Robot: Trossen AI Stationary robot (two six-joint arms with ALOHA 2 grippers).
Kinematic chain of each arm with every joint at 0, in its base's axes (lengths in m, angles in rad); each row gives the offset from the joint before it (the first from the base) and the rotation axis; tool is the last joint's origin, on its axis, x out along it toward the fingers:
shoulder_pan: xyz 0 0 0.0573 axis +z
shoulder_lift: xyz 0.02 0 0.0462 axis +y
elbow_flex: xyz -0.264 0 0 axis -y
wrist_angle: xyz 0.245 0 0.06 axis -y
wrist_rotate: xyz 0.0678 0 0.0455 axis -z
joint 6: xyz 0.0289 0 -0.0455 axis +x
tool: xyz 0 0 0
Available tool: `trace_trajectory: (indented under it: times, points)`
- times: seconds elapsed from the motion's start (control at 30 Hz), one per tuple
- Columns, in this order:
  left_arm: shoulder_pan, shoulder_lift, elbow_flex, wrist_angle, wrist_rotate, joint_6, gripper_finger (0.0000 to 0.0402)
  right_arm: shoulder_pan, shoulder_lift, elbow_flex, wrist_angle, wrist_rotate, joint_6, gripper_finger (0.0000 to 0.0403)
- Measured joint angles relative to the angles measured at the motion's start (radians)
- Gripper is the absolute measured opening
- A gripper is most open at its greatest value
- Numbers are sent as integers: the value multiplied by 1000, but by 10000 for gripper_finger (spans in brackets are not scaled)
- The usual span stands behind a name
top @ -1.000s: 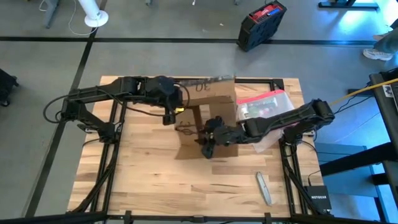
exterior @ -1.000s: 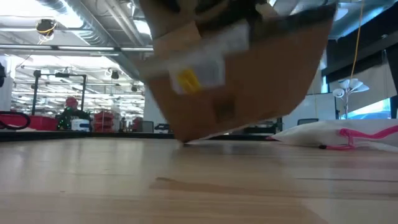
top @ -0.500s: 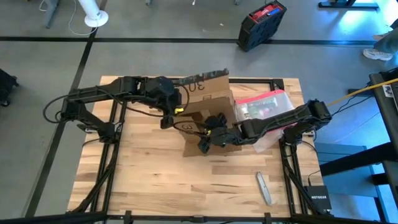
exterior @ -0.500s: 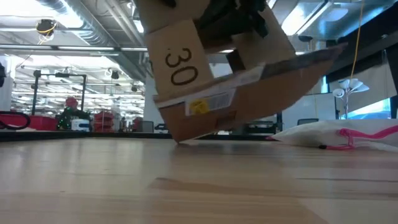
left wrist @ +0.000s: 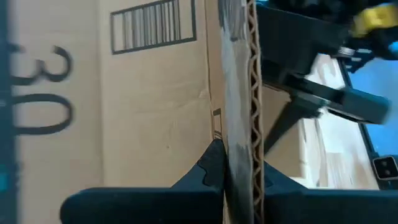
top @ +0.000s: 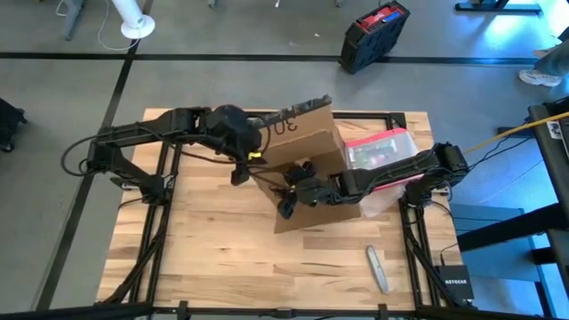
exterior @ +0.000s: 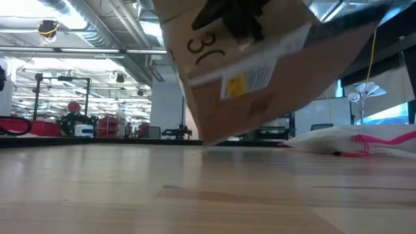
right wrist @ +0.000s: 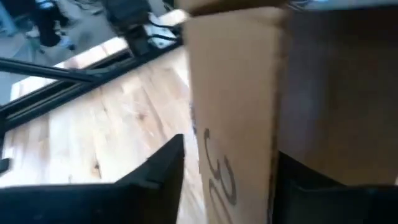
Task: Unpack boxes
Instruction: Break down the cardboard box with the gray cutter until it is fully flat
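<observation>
Two robot arms hold a tilted cardboard box over the middle of a wooden table.

The brown box (top: 307,156), marked "30" with a barcode label, is held up tilted, one corner lowest, near the table's (top: 204,258) far centre. The left gripper (left wrist: 239,171) is clamped shut on the raw edge of a cardboard flap. The right gripper (right wrist: 227,168) straddles another panel with its fingers part-way apart; whether it squeezes the board or only brackets it is unclear. A clear plastic pouch (top: 378,151) lies just beside the box, and a small grey tool (top: 377,268) rests well apart near the front. The step looks like opening or upending the box. Next likely calls for the right gripper to secure its panel so the flaps can spread.
</observation>
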Motion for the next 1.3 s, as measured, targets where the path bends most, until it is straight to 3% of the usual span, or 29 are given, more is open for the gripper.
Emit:
trace_trajectory:
  times: [0.23,0.37,0.5,0.87,1.17,1.3]
  points:
    - [17,0,0,59,2,-50,0,3,6,0,34,-81,-40,12]
    - [26,0,0,52,11,-85,0,33,6,5,22,-107,-48,12]
    - [44,0,0,17,129,-98,1,80,6,57,-48,-178,-68,4]
    - [72,-29,1,-33,231,-66,65,151,6,329,-521,-271,-171,1]
    - [77,-36,4,-217,616,-21,61,177,8,564,-786,-274,-236,0]
    - [71,-42,4,-281,672,15,42,185,8,647,-883,-232,-244,0]
